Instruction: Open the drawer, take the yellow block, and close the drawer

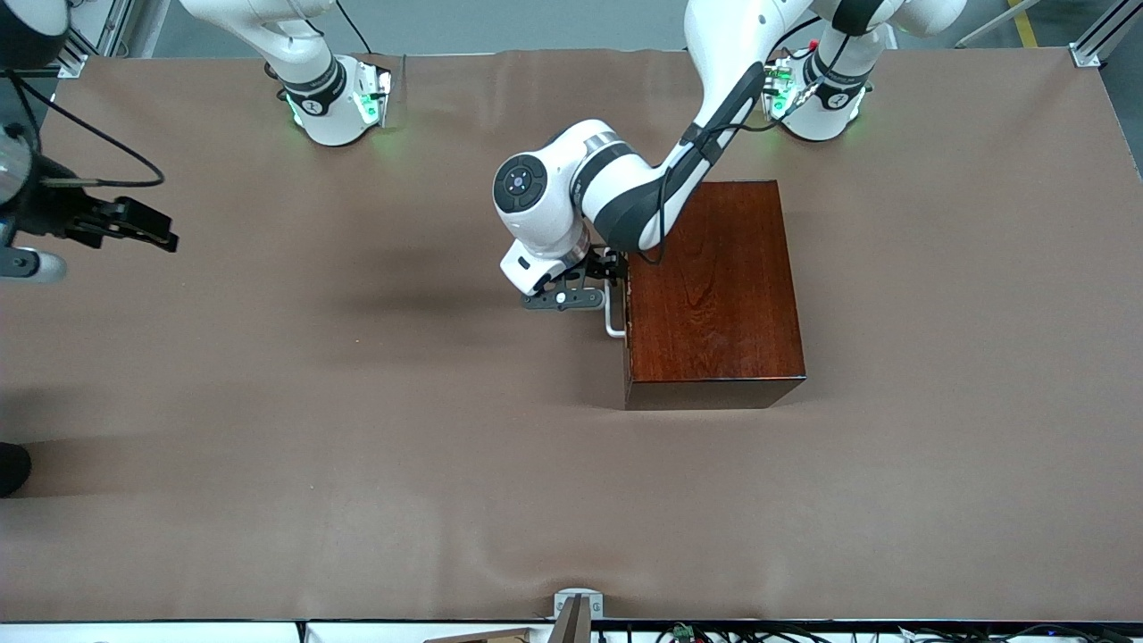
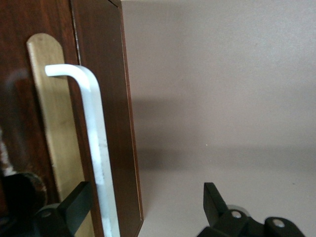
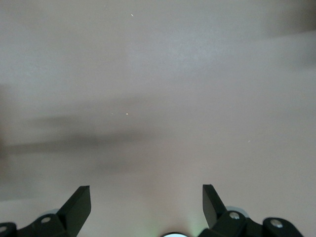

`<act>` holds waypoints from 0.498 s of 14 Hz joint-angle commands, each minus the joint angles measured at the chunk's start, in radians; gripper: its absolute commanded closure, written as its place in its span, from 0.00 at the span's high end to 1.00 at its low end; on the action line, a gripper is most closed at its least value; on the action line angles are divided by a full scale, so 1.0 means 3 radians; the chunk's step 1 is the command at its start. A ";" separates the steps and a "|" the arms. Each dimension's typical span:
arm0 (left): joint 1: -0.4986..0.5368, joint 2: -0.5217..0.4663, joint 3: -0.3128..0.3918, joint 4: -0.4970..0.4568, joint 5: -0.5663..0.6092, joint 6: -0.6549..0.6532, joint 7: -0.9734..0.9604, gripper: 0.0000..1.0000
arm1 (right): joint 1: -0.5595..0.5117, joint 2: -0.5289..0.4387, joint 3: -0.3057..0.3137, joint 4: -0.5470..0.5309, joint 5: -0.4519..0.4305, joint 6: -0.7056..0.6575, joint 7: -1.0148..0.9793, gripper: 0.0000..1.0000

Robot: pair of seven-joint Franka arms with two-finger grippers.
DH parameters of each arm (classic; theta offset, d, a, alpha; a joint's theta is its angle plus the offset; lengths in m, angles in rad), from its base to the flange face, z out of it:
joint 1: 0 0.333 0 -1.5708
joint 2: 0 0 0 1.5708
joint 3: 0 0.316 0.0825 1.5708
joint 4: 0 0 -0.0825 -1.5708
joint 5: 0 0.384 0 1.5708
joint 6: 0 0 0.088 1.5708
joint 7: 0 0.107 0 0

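A: How is the left gripper [image 1: 605, 268] standing now?

B: It is at the drawer face of the dark wooden box [image 1: 714, 290], on the side that looks toward the right arm's end of the table. In the left wrist view its two black fingers [image 2: 74, 205] are spread wide. One finger is in front of the dark drawer front, just beside the white handle [image 2: 96, 148]; the second finger is out over the bare cloth. The handle bar is between them, close to the first finger. I cannot tell if the finger already touches the bar. Nothing is pinched.

A: And the drawer [image 2: 52, 128] itself?

B: It is closed, flush in the box. In the front view only a bend of the handle [image 1: 614, 326] sticks out from the box edge, under the gripper.

A: Where is the yellow block?

B: I do not see it in any picture.

A: The other arm?

B: The right gripper [image 1: 134, 228] is moving at the right arm's end of the table, well apart from the box, above the brown tablecloth [image 1: 357, 446]. Its fingers [image 3: 79, 205] are also spread fully and hold nothing; under them is only cloth and shadow.

A: Does something block the handle?

B: No. The left arm's wrist hangs over that spot and hides most of the handle from the front camera.
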 commanded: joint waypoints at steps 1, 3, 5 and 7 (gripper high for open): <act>-0.0020 0.0081 0.0014 0.0071 0.0092 0.0082 0.0027 1.00 | 0.0118 0.0094 -0.0011 0.0047 0.0005 0.0014 0.0245 1.00; -0.0021 0.0101 0.0014 0.0071 0.0092 0.0189 0.0012 1.00 | 0.0123 0.0145 -0.0011 0.0047 0.0015 0.0035 0.0357 1.00; -0.0021 0.0111 0.0014 0.0076 0.0087 0.0292 -0.0014 1.00 | 0.0149 0.0166 -0.0006 0.0052 0.0016 0.0060 0.0510 1.00; -0.0026 0.0111 0.0009 0.0076 0.0087 0.0414 -0.0151 1.00 | 0.0180 0.0207 -0.0006 0.0052 0.0021 0.0081 0.0582 1.00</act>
